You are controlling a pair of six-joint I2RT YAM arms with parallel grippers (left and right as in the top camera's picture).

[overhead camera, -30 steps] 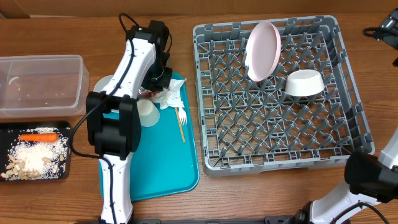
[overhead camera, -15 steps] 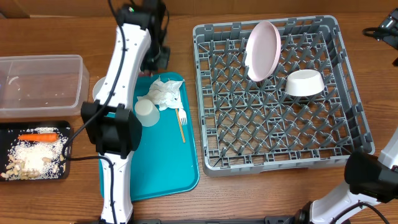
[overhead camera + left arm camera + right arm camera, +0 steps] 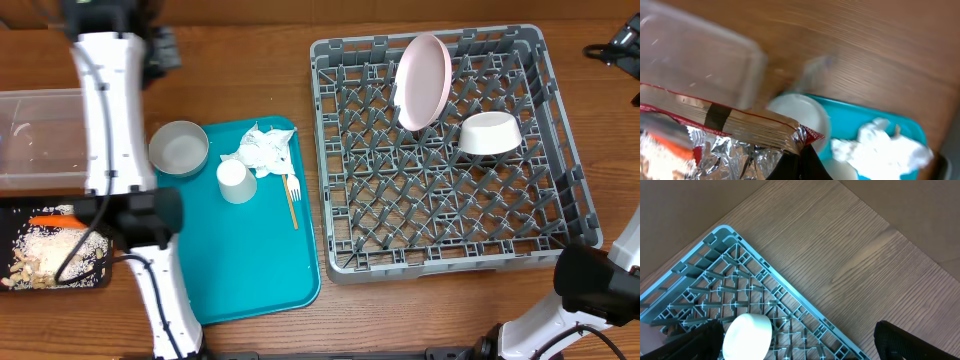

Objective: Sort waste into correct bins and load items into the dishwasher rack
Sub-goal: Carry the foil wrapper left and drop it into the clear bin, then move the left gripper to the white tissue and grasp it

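ovhd: top-down, far | L wrist: close, tub (image 3: 700, 50)/teal tray (image 3: 852, 117) | R wrist: rack (image 3: 740, 280) corner | all in ovhd

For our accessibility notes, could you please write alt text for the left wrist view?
A silver-and-red foil wrapper, clamped in the left gripper, fills the foreground. Beyond it are a clear tub, a bowl at the corner of a teal tray, and a crumpled napkin on the tray.

On my right sits the rack (image 3: 430, 200), with a plate (image 3: 423, 82) standing at its far side and a bowl (image 3: 489, 133) just right of it. Left of the rack lies the serving tray (image 3: 250, 260), bearing a second bowl (image 3: 179, 148) at its far left corner, a cup (image 3: 236, 181), a napkin (image 3: 262, 150) and a fork (image 3: 292, 195). Farther left, the tub (image 3: 40, 140) lies behind the shallow tray (image 3: 25, 208), which holds a carrot (image 3: 55, 220) and scraps (image 3: 55, 250).
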